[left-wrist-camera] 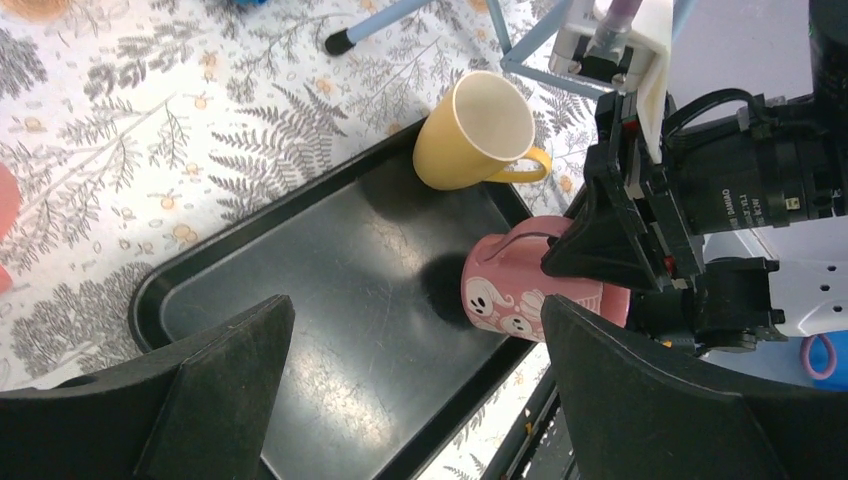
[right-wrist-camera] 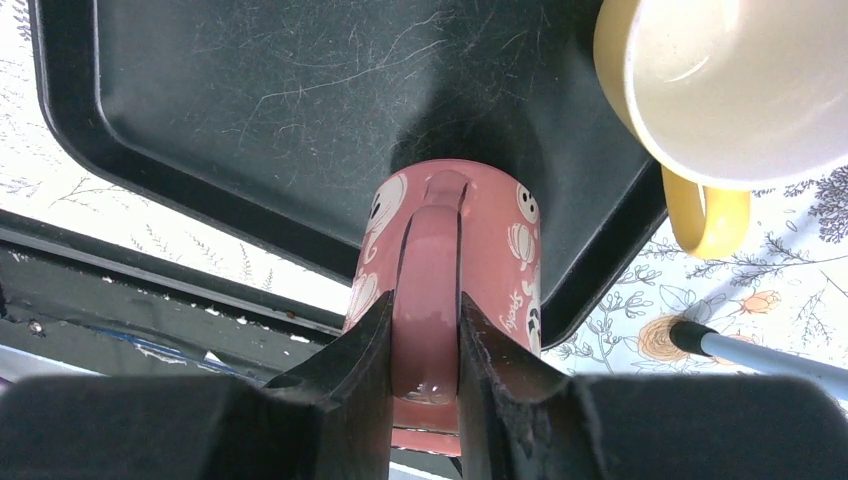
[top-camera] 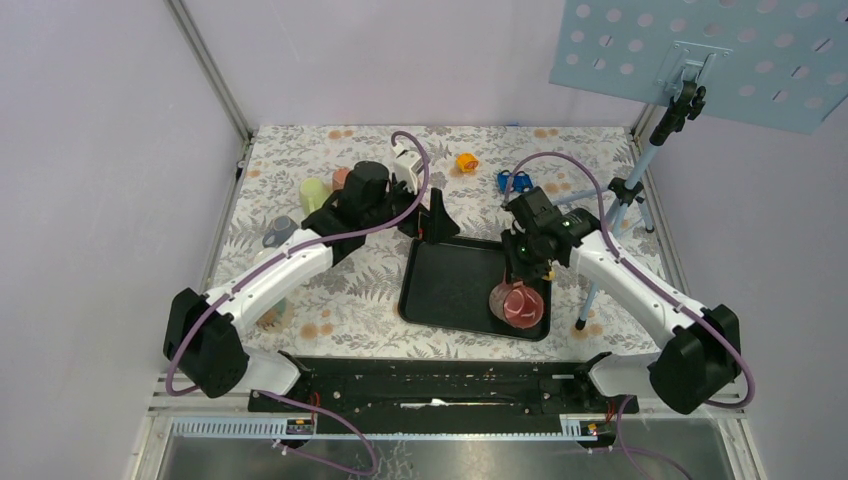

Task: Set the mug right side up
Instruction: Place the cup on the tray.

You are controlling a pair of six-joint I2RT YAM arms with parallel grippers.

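Right jaws pinching mug [right-wrist-camera: 440, 250] handle, over tray [right-wrist-camera: 250, 100]

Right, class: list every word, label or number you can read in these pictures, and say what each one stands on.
Pink mug: cursive word beside the handle, perhaps starting "Spo"; the rest is tilted and too blurred to read.
Lens ring of the right wrist camera: small white print, too small to read.
No other writing can be made out.
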